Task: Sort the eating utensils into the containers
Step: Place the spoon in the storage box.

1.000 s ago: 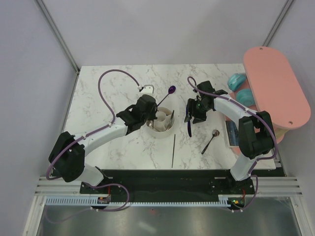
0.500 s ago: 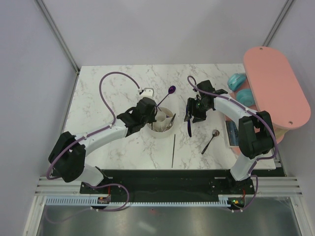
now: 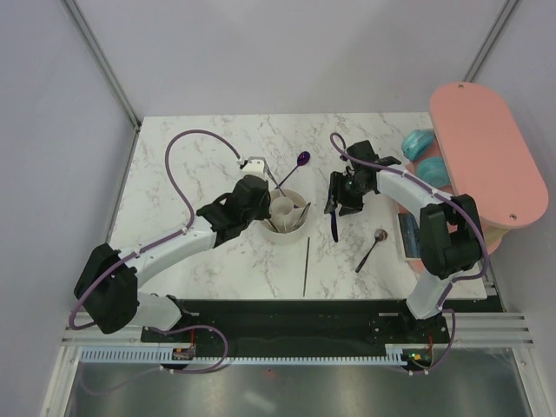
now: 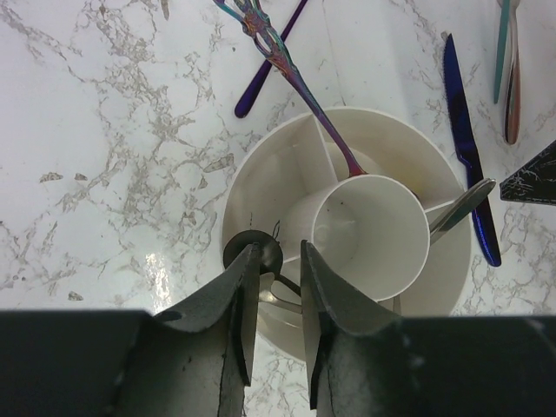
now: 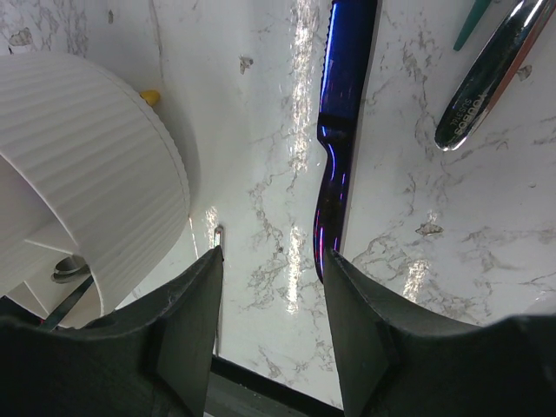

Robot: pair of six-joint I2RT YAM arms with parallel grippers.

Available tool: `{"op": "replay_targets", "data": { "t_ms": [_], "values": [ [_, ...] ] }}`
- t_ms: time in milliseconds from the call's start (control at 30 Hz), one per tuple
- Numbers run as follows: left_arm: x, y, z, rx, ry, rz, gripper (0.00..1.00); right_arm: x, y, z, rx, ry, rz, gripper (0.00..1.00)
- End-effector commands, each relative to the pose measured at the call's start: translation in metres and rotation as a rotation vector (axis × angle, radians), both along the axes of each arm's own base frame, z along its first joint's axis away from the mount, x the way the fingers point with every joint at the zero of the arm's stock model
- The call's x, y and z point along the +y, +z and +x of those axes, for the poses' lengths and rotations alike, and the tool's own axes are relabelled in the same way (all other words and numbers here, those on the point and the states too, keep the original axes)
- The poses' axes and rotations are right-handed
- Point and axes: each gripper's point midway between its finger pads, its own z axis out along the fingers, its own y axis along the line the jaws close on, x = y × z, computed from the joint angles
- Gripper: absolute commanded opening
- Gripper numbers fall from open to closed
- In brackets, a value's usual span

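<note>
The white round container [image 3: 287, 214] stands mid-table; in the left wrist view its central cup [image 4: 372, 234] is empty. A black spoon [image 4: 253, 253], a silver handle [image 4: 460, 207] and an iridescent utensil [image 4: 287, 69] rest in its ring sections. My left gripper [image 4: 280, 254] hovers open over the holder's near rim, above the black spoon, with nothing held. A purple spoon [image 3: 296, 165] lies beyond the holder. My right gripper [image 5: 271, 256] is open low over the table, and the blue knife [image 5: 343, 130] ends at its right finger. A dark stick [image 3: 306, 265] and a spoon [image 3: 372, 248] lie nearer the front.
A large pink oval board [image 3: 486, 156] overhangs the table's right edge, with teal items [image 3: 426, 155] beside it. More slim utensils [image 4: 508, 69] lie right of the knife. The right arm's elbow [image 3: 443, 234] sits close to the board.
My left gripper's jaws have come apart and the arm has drawn back slightly toward the left of the holder. The right arm has stayed put.
</note>
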Motion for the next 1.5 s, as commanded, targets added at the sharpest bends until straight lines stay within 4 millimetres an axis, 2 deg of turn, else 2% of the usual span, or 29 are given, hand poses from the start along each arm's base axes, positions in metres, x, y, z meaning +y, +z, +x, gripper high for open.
{"op": "replay_targets", "data": {
  "t_ms": [0, 233, 433, 600, 733, 900, 1167, 1267, 1467],
  "values": [
    [0.004, 0.011, 0.0, -0.036, 0.0, 0.014, 0.34, 0.006, 0.01, 0.011, -0.031, -0.005, 0.021, 0.57],
    [0.007, 0.015, 0.003, -0.046, 0.012, 0.033, 0.37, 0.004, 0.011, 0.009, -0.033, -0.009, 0.019, 0.57],
    [0.025, 0.025, 0.007, -0.06, 0.085, 0.056, 0.46, 0.001, 0.018, 0.013, -0.067, -0.022, 0.012, 0.57],
    [0.046, 0.021, -0.002, 0.002, 0.158, 0.056, 0.46, -0.003, 0.035, 0.021, -0.138, -0.055, -0.005, 0.59],
    [0.06, 0.02, -0.011, 0.017, 0.177, 0.034, 0.47, -0.014, 0.039, 0.024, -0.173, -0.083, -0.052, 0.59],
    [0.072, 0.021, -0.019, 0.037, 0.198, 0.028, 0.47, -0.014, 0.036, 0.021, -0.166, -0.079, -0.05, 0.59],
    [0.082, 0.031, -0.019, 0.043, 0.22, 0.003, 0.47, -0.011, 0.032, 0.022, -0.169, -0.09, -0.029, 0.59],
    [0.087, 0.032, -0.019, 0.055, 0.237, -0.012, 0.47, -0.011, 0.036, 0.026, -0.187, -0.097, -0.03, 0.59],
    [0.106, 0.029, -0.017, 0.091, 0.296, -0.075, 0.47, -0.029, 0.041, 0.033, -0.22, -0.14, -0.088, 0.61]
  ]
}}
